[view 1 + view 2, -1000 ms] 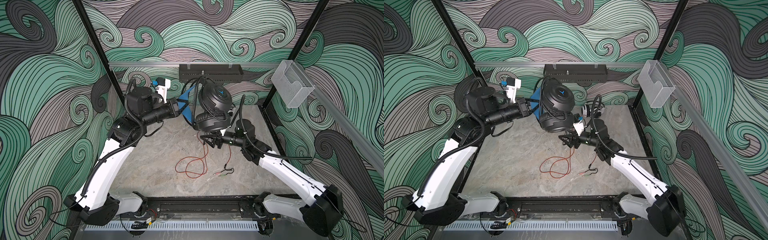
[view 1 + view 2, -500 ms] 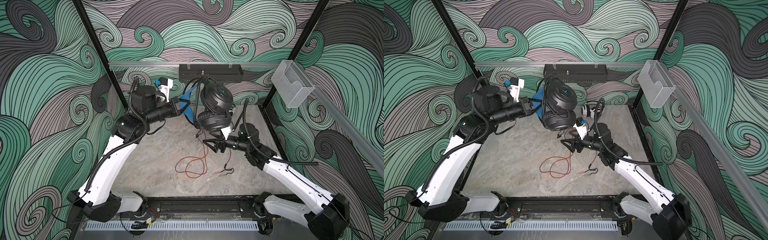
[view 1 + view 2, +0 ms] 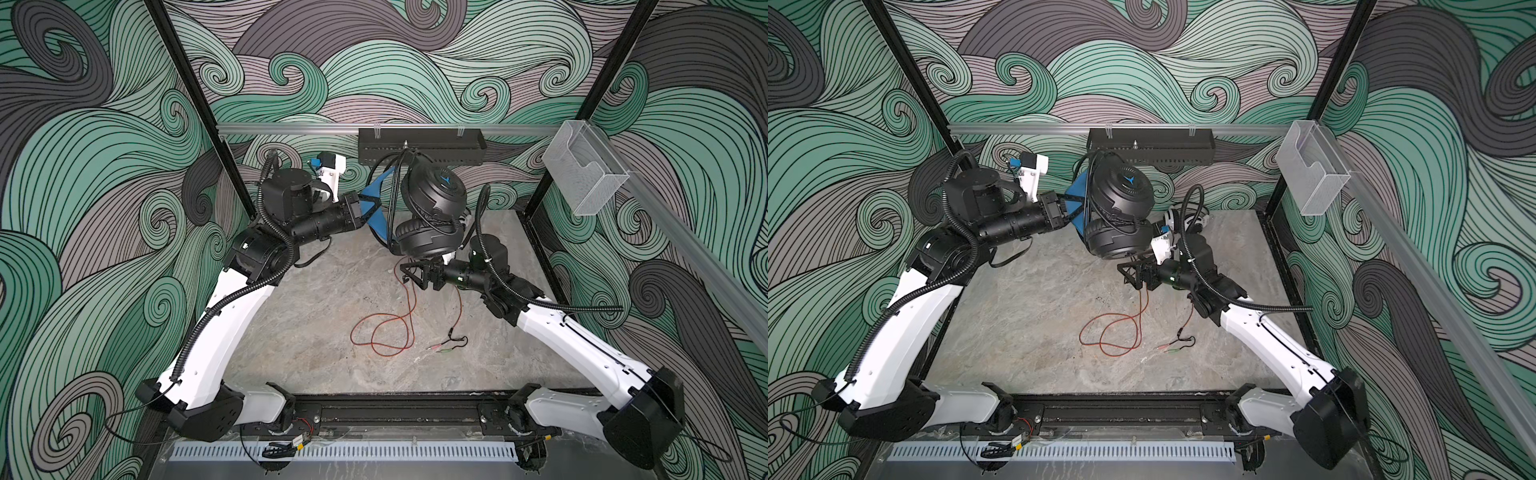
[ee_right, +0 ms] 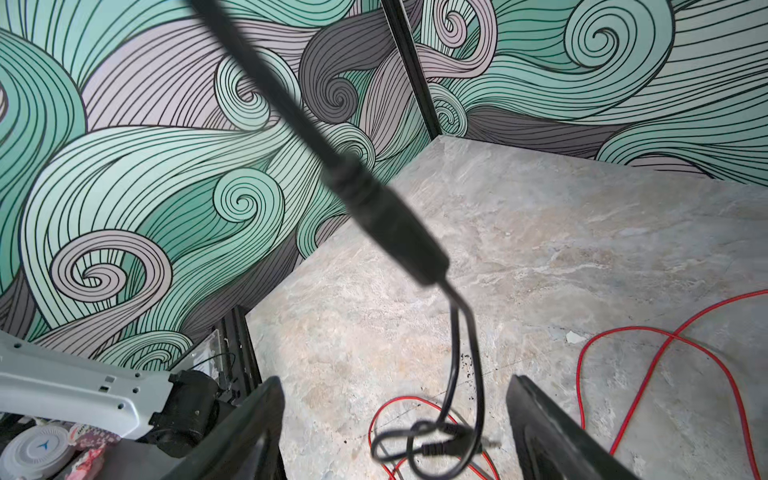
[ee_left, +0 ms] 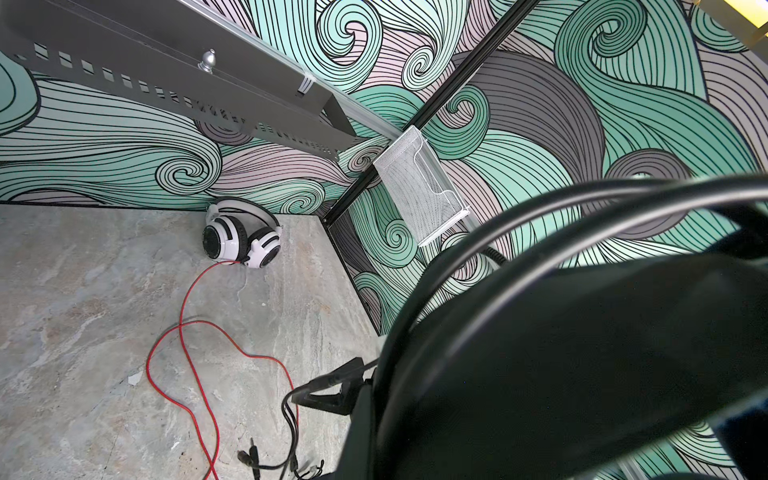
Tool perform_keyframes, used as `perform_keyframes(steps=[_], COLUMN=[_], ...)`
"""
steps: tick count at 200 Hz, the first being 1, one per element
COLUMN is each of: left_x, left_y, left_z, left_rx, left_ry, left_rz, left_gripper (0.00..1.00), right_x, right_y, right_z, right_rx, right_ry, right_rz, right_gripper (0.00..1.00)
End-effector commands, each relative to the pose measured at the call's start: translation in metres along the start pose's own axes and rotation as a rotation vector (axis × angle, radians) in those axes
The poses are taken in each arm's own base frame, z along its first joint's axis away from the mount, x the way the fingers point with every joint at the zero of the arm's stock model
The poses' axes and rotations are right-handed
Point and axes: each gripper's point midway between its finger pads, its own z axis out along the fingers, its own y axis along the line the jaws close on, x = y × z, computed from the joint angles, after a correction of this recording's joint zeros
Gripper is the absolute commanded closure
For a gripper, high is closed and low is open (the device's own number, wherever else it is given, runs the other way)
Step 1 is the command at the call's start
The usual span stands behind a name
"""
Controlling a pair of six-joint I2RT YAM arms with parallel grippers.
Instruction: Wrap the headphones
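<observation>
marble tabletop (image 3: 324, 299), white headset (image 3: 1199, 220) (mostly hidden) behind black headset (image 3: 1121, 199)

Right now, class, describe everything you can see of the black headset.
The black headset is a matte plastic over-ear set: blue inner headband, two round cups, the upper with a blue emblem, the lower showing its padded cushion. It hangs above the table, the left gripper shut on its headband. Its black cord loops round band and cups; the loose end, with splitter and plugs, dangles between the fingers of the open right gripper, touching neither.
</observation>
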Motion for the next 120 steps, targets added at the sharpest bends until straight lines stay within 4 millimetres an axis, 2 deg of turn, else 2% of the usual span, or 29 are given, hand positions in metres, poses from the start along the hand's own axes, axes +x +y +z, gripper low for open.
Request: perform_keyframes(steps=[1, 40, 58, 95, 120], left_x=[-0.02, -0.02, -0.019, -0.02, -0.02], left_y=[-0.033, -0.037, -0.038, -0.043, -0.044], left_z=[-0.014, -0.017, -0.019, -0.022, -0.024], left_rx=[0.105, 0.115, 0.115, 0.13, 0.129], left_ry=[-0.065, -0.069, -0.069, -0.076, -0.081], left_rz=[0.014, 0.015, 0.016, 0.006, 0.004], left_gripper=[1.0, 1.0, 1.0, 1.0, 1.0], right_x=[-0.007, 0.006, 0.015, 0.011, 0.009], right_y=[-0.005, -0.014, -0.018, -0.015, -0.015], right_z=[0.0, 0.015, 0.028, 0.053, 0.064], right_rx=[0.033, 0.026, -0.005, -0.101, -0.139], right_ry=[-0.008, 0.02, 0.036, 0.017, 0.018], right_rz=[0.033, 0.038, 0.042, 0.04, 0.05], right_gripper=[0.15, 0.16, 0.2, 0.27, 0.36])
